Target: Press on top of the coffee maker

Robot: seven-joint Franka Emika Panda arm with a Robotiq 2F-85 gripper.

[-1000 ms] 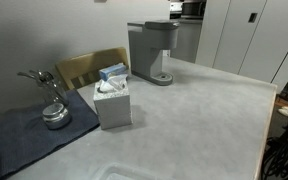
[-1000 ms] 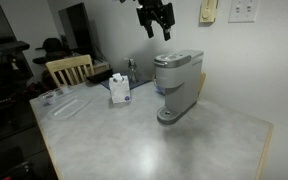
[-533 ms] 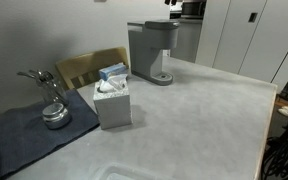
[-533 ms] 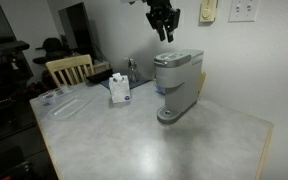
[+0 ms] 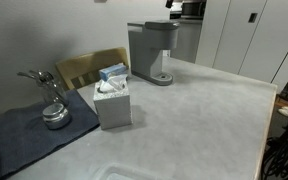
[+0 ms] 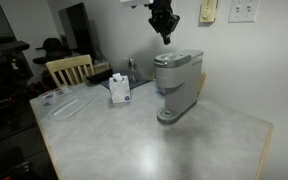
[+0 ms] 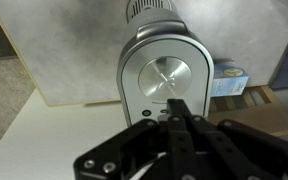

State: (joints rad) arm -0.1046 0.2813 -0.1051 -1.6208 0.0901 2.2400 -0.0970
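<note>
The coffee maker (image 6: 177, 84) is a tall grey boxy machine standing on the table, also seen at the back in an exterior view (image 5: 150, 50). My gripper (image 6: 166, 37) hangs in the air above its top, a clear gap below the fingertips, and it is shut with nothing between the fingers. In the wrist view I look straight down on the coffee maker's top (image 7: 166, 75), with its round silver lid. The gripper (image 7: 176, 103) comes in from the bottom with its black fingers pressed together, their tip over the near edge of that top.
A grey tissue box (image 5: 113, 102) (image 6: 120, 88) stands beside the machine, with a wooden chair (image 5: 88, 68) behind it. A glass jar of metal spoons rests on a dark cloth (image 5: 24, 138). A clear plastic tray (image 6: 64, 106) lies near the table edge.
The gripper's jaws have closed from wide open to shut. The gripper has shifted sideways to hang more directly over the coffee maker's top.
</note>
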